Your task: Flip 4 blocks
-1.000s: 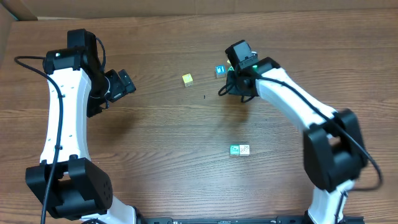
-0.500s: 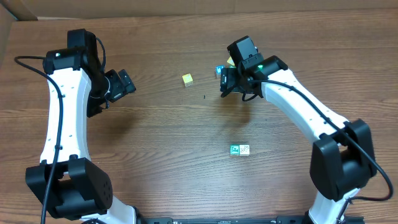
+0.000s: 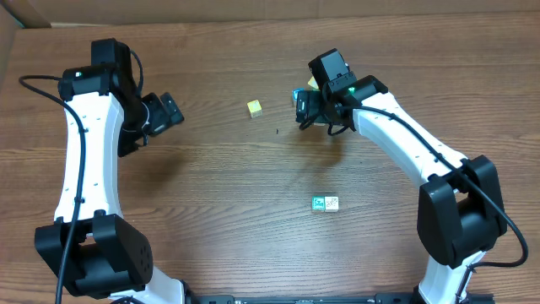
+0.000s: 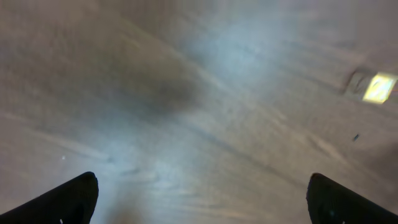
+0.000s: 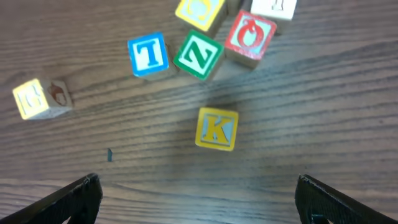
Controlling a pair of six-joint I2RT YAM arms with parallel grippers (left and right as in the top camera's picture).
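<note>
A yellow block marked K (image 5: 216, 129) lies on the table just ahead of my right gripper (image 5: 202, 205), which is open with nothing between its fingers. Another yellow block (image 5: 38, 98) sits alone to the left; the overhead view shows it (image 3: 254, 108) between the two arms. A teal-faced block (image 3: 319, 203) and a cream block (image 3: 332, 203) sit side by side lower on the table. My right gripper (image 3: 309, 108) hangs over the cluster at the back. My left gripper (image 3: 169, 112) is open over bare wood, far from every block; its wrist view shows a blurred yellow block (image 4: 379, 87).
Behind the K block is a cluster: a blue T cube (image 5: 148, 54), a green N cube (image 5: 198, 55), a red O cube (image 5: 250, 36), a yellow cube (image 5: 199, 11) and a white one (image 5: 273, 6). A small dark speck (image 5: 109, 154) marks the wood.
My right gripper has gone from nearly shut to wide open and risen a little. The left arm has not moved.
</note>
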